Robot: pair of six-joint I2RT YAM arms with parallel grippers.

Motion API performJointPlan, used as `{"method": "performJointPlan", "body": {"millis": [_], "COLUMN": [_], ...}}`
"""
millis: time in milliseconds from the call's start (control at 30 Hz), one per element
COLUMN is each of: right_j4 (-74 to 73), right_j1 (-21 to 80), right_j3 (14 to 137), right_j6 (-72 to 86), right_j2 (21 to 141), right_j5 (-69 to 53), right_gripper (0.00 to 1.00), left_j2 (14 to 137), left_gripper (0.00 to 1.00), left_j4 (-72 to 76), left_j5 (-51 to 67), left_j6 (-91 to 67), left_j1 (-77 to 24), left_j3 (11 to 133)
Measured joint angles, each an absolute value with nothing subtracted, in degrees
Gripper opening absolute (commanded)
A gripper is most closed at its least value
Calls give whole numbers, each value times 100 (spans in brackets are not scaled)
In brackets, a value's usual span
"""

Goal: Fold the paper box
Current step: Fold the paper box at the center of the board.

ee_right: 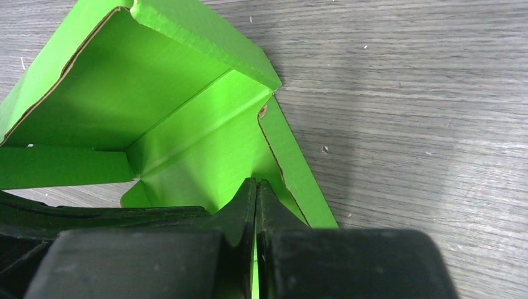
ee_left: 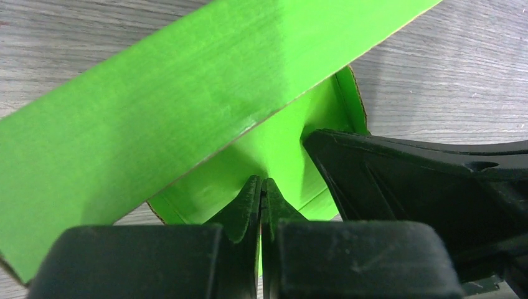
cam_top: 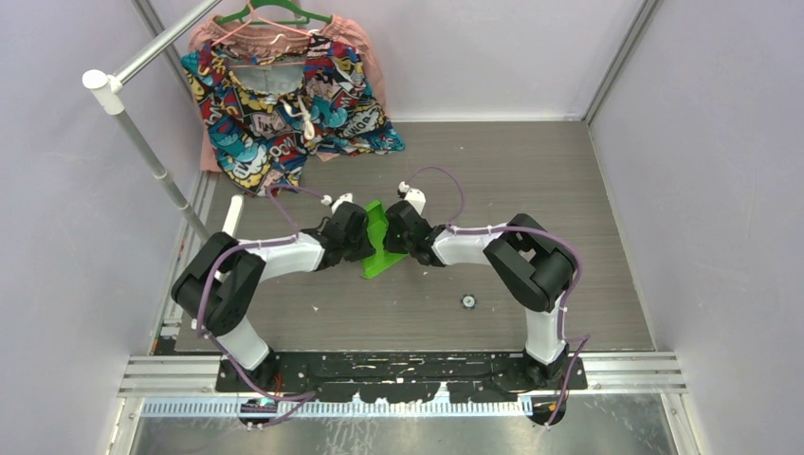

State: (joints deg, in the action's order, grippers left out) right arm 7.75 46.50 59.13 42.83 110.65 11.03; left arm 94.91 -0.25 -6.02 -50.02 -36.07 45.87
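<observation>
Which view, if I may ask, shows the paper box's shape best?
The right wrist view: the paper box shows inner panels, creases and raised flaps. Left wrist sees mostly one flap; the top view shows it small, partly hidden.

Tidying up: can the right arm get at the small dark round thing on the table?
Probably not yet: the right arm has its jaws shut on the paper box. Otherwise the way looks free: the small round thing lies on bare table beside that arm.

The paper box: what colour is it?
The paper box is bright lime green; right wrist view shows it best.
</observation>
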Motion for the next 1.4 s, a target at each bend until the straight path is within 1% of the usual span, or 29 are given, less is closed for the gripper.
{"method": "performJointPlan", "body": {"millis": [267, 367, 467, 633, 767, 1033, 1400], "right_j4": [781, 860, 954, 1028, 1059, 1079, 1085], "right_j1": [4650, 4657, 4678, 4678, 4681, 4683, 4683], "right_j3": [5907, 5909, 5911, 5933, 5953, 5975, 5986], "right_j6": [4285, 4294, 4318, 4348, 4353, 4355, 4355], "right_j2": [11067, 11080, 11107, 11155, 11181, 11214, 11218], "right_j5": [1100, 1035, 1002, 932, 886, 851, 834], "right_gripper": [1, 1, 1, 1, 1, 1, 1], "left_j2": [9463, 9258, 8672, 7085, 6530, 6517, 7312], "left_gripper": [0, 0, 0, 4, 0, 0, 0], "left_j4": [-34, -303, -753, -1402, -1822, -2261, -1710], "left_j5": [-687, -655, -694, -991, -1205, -1308, -1308], "left_j6": [-4856, -4716, -4565, -4324, -4278, -4351, -4348], "left_j1": [-3675, -3712, -3760, -3787, -3769, -3747, -3745], "left_j3": [4609, 4598, 4589, 4593, 4571, 3599, 3546]}}
